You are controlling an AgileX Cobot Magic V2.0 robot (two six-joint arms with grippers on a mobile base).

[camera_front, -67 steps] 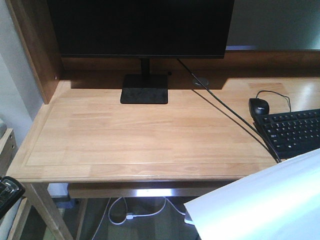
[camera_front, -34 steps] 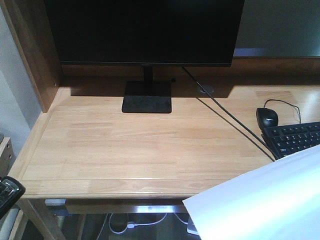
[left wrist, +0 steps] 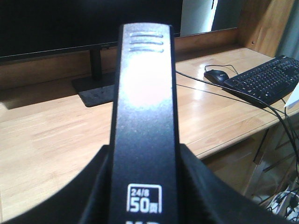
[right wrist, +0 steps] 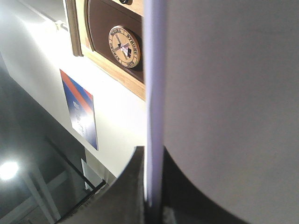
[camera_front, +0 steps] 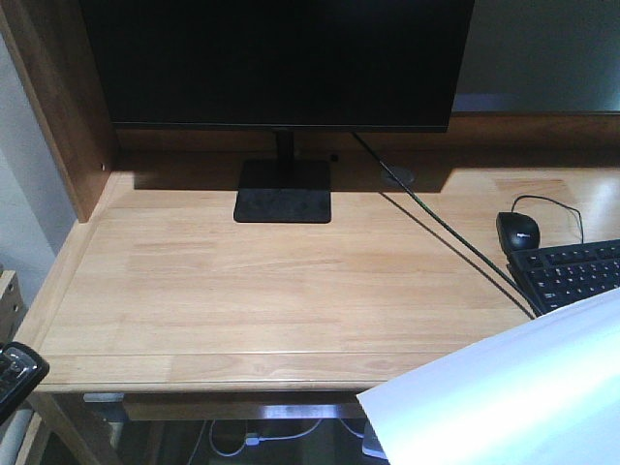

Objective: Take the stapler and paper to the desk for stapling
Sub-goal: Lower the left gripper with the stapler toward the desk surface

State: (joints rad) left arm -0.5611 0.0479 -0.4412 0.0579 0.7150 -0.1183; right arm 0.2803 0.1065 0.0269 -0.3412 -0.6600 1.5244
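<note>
In the left wrist view the black stapler (left wrist: 145, 107) runs up the middle, printed "24/8 50". My left gripper (left wrist: 145, 161) is shut on it, a black finger (left wrist: 96, 186) pressing each side. It hangs above the front of the light wooden desk (camera_front: 271, 281). In the front view a black tip (camera_front: 17, 373) shows at the lower left edge, off the desk's corner. The white paper (camera_front: 513, 397) fills the lower right, over the desk's front edge. In the right wrist view the paper (right wrist: 224, 93) stands edge-on, and my right gripper (right wrist: 153, 161) is shut on it.
A black monitor (camera_front: 276, 58) on a flat stand (camera_front: 284, 191) sits at the back of the desk. A black mouse (camera_front: 517, 231) and keyboard (camera_front: 576, 271) lie at the right, with a cable (camera_front: 436, 228) running diagonally. A wooden side panel (camera_front: 58, 107) walls the left.
The view has closed in on the desk: monitor and desktop look larger, mouse and keyboard shifted right. Paper and the black tip keep their places in the frame.
</note>
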